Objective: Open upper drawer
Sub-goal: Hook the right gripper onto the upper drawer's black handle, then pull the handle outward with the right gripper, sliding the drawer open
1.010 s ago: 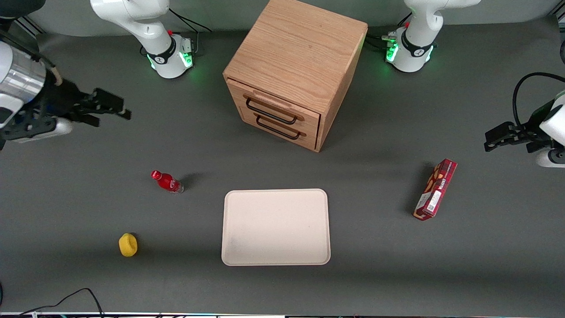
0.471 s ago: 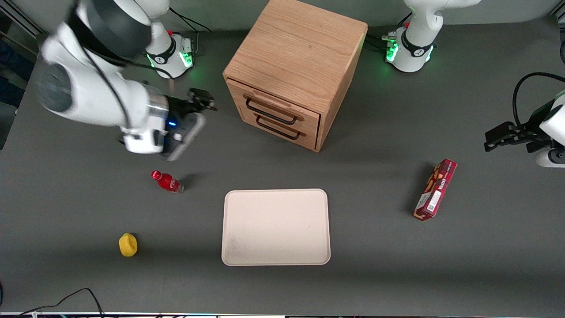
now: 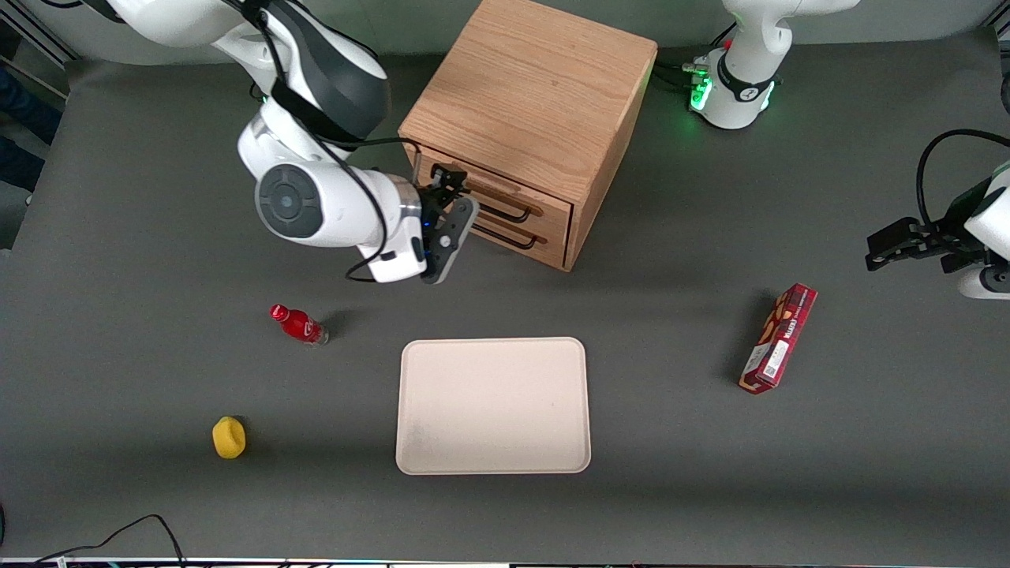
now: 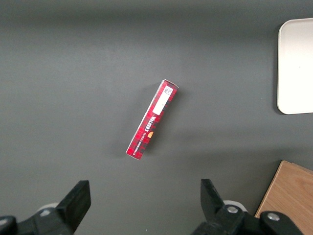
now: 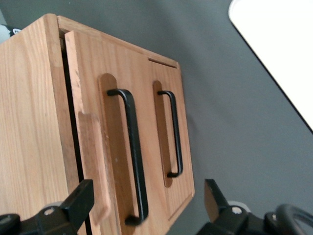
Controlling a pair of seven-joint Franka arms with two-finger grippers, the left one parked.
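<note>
The oak cabinet (image 3: pixel 536 102) stands at the back middle of the table. The upper drawer (image 3: pixel 544 201) has a long thin black wire handle (image 3: pixel 511 211); the lower drawer's like handle (image 3: pixel 509 239) sits under it. My right gripper (image 3: pixel 450 180) is just in front of the upper drawer, at the end of its handle nearer the working arm. In the right wrist view the gripper (image 5: pixel 147 203) is open, its fingers (image 5: pixel 80 200) spread wide to either side of the upper handle (image 5: pixel 134 156), not touching it. The lower handle (image 5: pixel 176 132) is beside it.
A pale tray (image 3: pixel 493 406) lies nearer the front camera than the cabinet. A red bottle (image 3: pixel 298 324) and a yellow object (image 3: pixel 229 438) lie toward the working arm's end. A red box (image 3: pixel 779 338) lies toward the parked arm's end, also in the left wrist view (image 4: pixel 152 119).
My right arm has swung from the working arm's end of the table inward to the cabinet. The gripper now faces the upper drawer's handle. The drawers have not moved.
</note>
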